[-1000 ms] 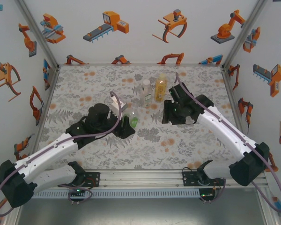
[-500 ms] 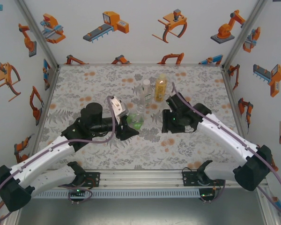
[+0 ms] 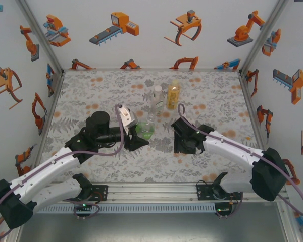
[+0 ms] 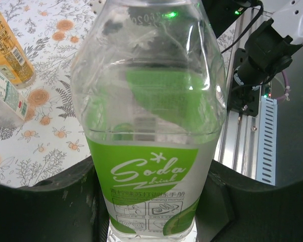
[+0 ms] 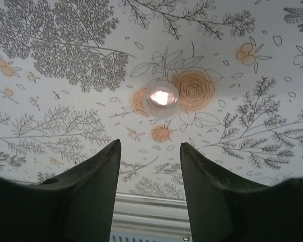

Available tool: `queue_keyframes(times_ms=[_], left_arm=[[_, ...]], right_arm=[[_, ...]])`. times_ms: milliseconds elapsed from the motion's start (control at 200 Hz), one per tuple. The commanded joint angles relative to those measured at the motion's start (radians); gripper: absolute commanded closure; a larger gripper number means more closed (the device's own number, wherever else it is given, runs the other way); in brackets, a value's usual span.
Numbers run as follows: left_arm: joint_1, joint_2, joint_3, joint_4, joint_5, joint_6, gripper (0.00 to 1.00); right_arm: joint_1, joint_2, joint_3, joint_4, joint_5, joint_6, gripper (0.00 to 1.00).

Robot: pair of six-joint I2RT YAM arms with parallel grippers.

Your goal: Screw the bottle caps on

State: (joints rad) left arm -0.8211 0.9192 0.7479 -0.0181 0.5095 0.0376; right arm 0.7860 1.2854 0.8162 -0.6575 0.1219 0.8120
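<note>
Left gripper (image 3: pixel 138 139) clamped on the soda bottle (image 4: pixel 151 126): clear plastic, green label, centre of top view. Clear bottle (image 3: pixel 157 97) and amber bottle (image 3: pixel 172 94) stand near, behind it. Right gripper (image 5: pixel 149 166) jaws parted, holding nothing. Round cap (image 5: pixel 161 98), probably whitish under glare, lies on table (image 5: pixel 50 45) ahead, bare cloth all round.

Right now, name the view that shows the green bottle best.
Left wrist: the green bottle is close and large there, its Soda label readable, clamped between the fingers of the left pincer. The top view shows the bottle small, with its lower part hidden behind that pincer.
</note>
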Motion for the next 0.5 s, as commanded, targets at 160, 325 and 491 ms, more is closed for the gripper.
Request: queue_keyframes(times_ms=[160, 325, 491], left_arm=[[0.002, -0.007, 0.013, 0.006, -0.002, 0.018, 0.89], [0.002, 0.001, 0.016, 0.002, -0.002, 0.016, 0.9], [0.002, 0.004, 0.011, 0.008, 0.001, 0.005, 0.9]], right_arm=[[0.004, 0.056, -0.008, 0.077, 0.065, 0.025, 0.56], [0.001, 0.075, -0.014, 0.083, 0.093, 0.029, 0.56], [-0.001, 0.106, -0.014, 0.089, 0.084, 0.029, 0.56]])
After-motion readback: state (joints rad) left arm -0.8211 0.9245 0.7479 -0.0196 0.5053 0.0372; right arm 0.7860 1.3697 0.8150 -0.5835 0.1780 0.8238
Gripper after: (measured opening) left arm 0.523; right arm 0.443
